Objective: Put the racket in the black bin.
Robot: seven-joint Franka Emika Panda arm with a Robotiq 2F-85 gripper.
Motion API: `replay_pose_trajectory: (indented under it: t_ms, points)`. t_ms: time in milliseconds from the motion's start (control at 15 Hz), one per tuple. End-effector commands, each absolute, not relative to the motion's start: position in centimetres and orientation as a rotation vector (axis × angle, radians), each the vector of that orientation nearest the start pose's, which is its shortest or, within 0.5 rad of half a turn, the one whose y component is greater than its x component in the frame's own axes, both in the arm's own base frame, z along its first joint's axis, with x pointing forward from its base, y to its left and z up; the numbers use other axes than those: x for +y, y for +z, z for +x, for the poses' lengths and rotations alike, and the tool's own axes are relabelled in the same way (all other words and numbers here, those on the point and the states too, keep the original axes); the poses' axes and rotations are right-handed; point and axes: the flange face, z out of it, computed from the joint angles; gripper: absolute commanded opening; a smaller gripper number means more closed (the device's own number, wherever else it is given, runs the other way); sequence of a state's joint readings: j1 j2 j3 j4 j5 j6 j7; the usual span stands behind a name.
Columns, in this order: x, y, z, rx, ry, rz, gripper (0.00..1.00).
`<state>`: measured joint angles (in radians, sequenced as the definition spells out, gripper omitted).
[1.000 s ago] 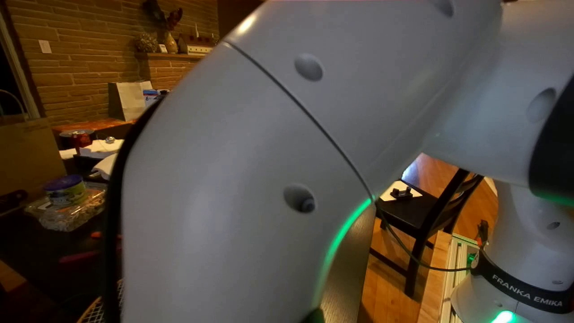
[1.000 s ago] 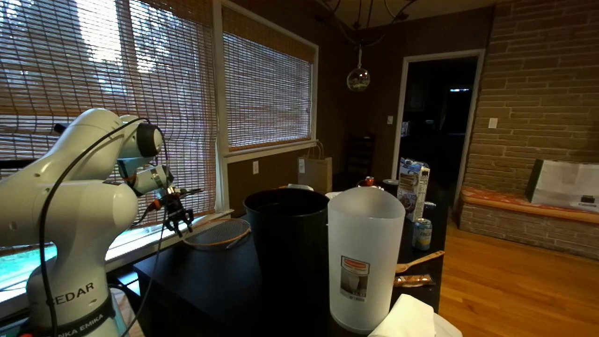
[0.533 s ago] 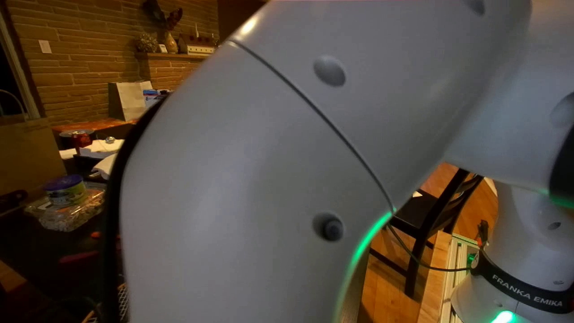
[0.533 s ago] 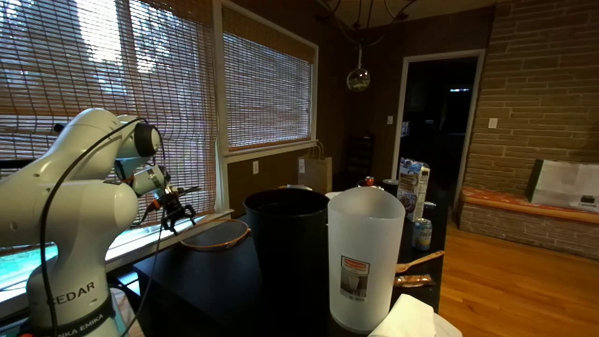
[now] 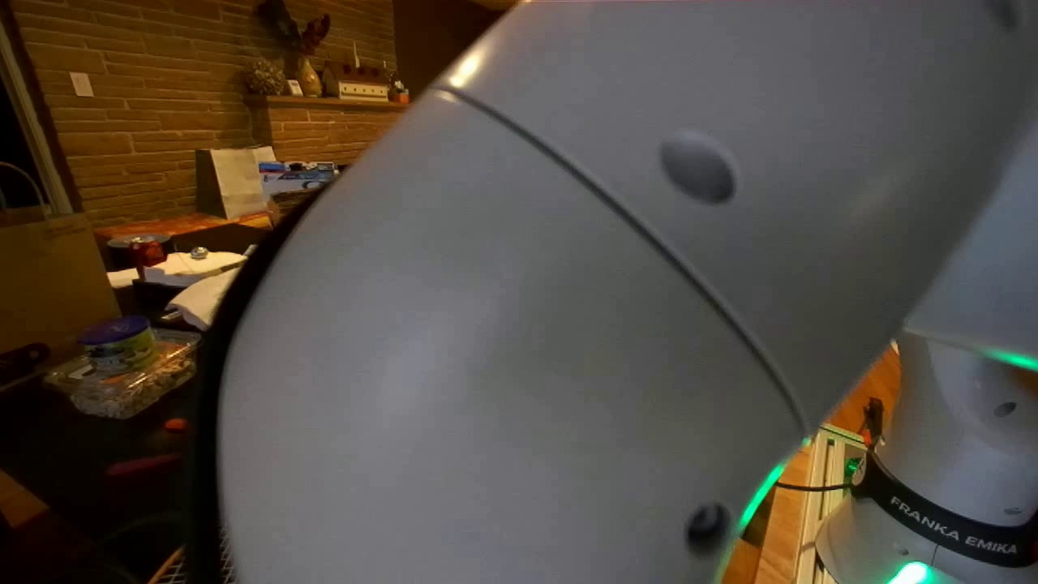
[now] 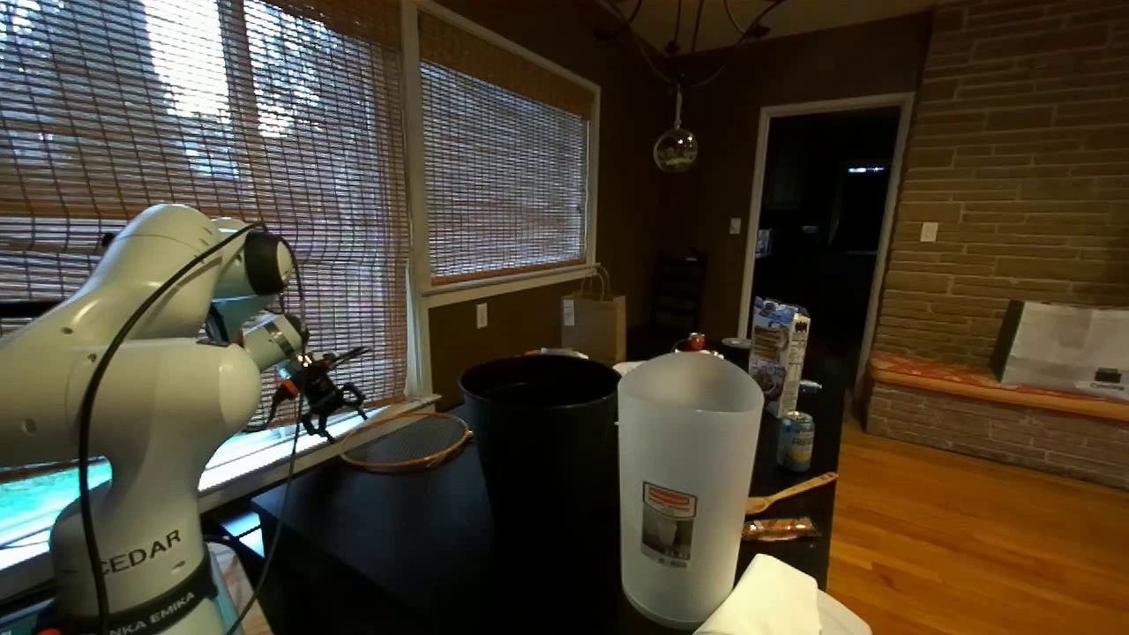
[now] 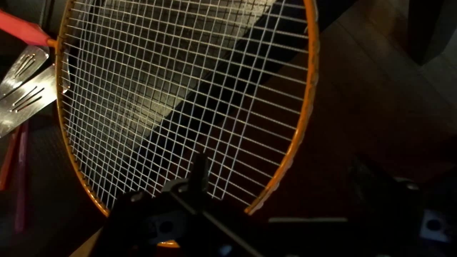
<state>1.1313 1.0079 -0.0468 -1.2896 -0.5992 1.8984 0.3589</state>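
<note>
The gripper (image 6: pixel 347 426) has shifted a little; its fingers (image 7: pixel 200 172) are spread wide, holding nothing. The racket (image 6: pixel 407 441) seems to poke past the table (image 6: pixel 388 525), near the black bin (image 6: pixel 545 450); a finger bump could drop it.

A racket (image 6: pixel 407 442) with an orange oval head strung in a fine, pale grid lies roughly flat at the edge of the table (image 6: pixel 379 516). In an exterior view, the black bin (image 6: pixel 547 459) stands upright beside it, nearer the camera: tall, round, smooth-sided, open at the top and narrowing downward.
</note>
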Motion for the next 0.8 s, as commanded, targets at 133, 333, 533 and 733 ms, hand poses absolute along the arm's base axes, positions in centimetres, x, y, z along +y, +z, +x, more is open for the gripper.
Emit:
replay_pose_trajectory:
  t_ms: [133, 333, 533, 733]
  points:
    - [59.4, 10.6, 35.5, 1.292, 0.153, 1.998, 1.0]
    - [59.0, 10.2, 35.4, 1.288, 0.164, 1.97, 1.0]
    - [58.8, 10.2, 35.4, 1.288, 0.165, 1.951, 0.74]
    - [58.6, 10.2, 35.6, 1.285, 0.167, 1.932, 0.52]
